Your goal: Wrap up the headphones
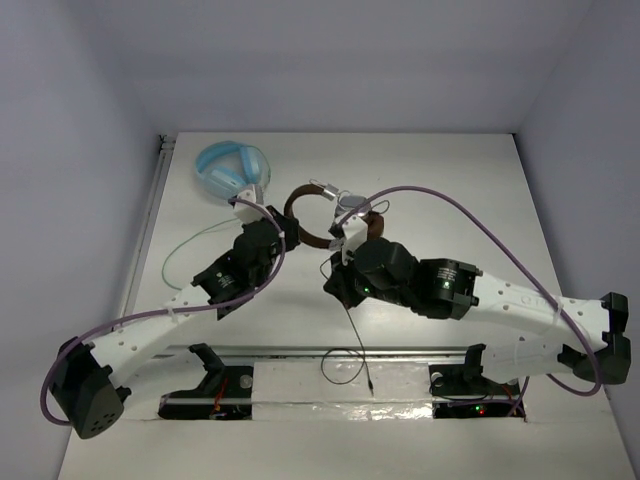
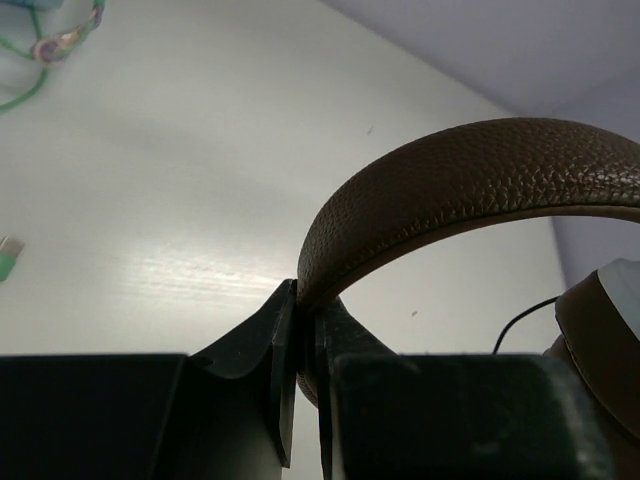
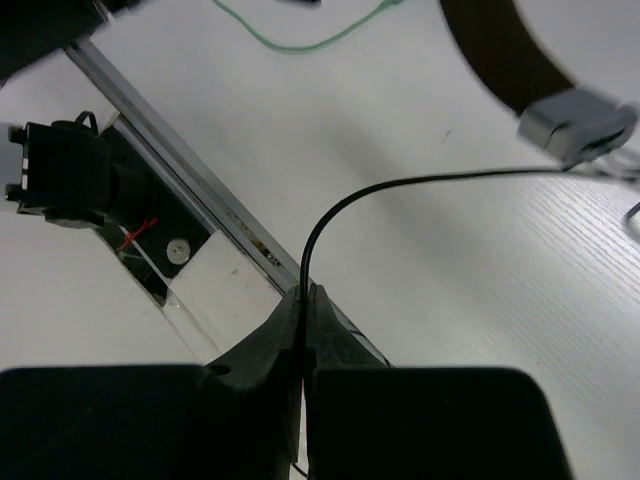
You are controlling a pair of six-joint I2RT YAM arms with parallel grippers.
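Nearest: left gripper (image 2: 305,305) clamped tight on headphones (image 2: 605,350) at brown headband (image 2: 470,170); right gripper (image 3: 303,298) pinched closed on black cable (image 3: 400,183), above desk (image 3: 480,300).

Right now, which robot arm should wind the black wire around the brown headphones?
Probably the right. The right gripper is shut on the black cable, so it can carry it around. The left gripper clamps the brown headband, steadying the headphones.

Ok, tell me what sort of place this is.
Most likely a robotics lab test cell, not a home. A white table boxed in by plain walls, a left arm and right arm bolted at its near edge, with the headphones and a light blue pair as props.
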